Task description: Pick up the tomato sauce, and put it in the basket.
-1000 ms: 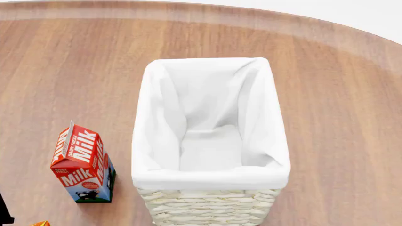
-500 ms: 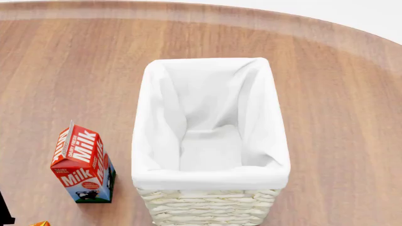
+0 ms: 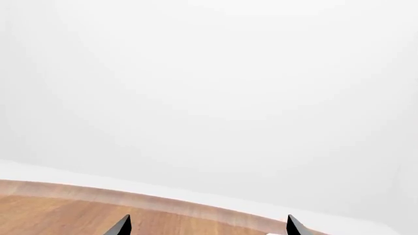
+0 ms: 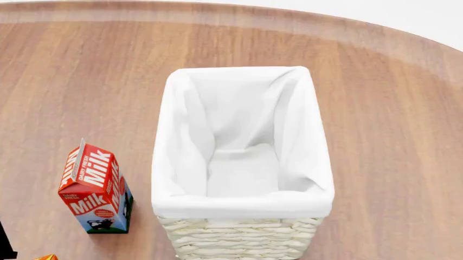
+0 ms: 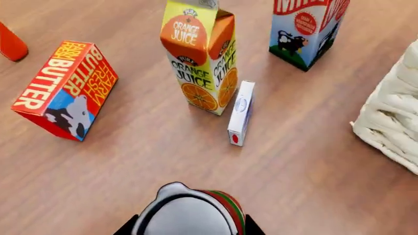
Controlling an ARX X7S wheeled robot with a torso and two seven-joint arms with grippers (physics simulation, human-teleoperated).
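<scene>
Right tool (image 5: 189, 229) straddles the upright tomato sauce (image 5: 191, 213).

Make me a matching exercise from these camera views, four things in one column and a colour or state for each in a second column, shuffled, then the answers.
Things:
1. butter box
2. orange juice carton
3. basket
4. tomato sauce

Descriptions:
A. silver top, between the right gripper's fingers
B. lined with white cloth, nothing inside
C. lying tilted on the wood, red with a cow
D. standing upright beside a small white box

Pairs: 1-C, 2-D, 3-B, 4-A
</scene>
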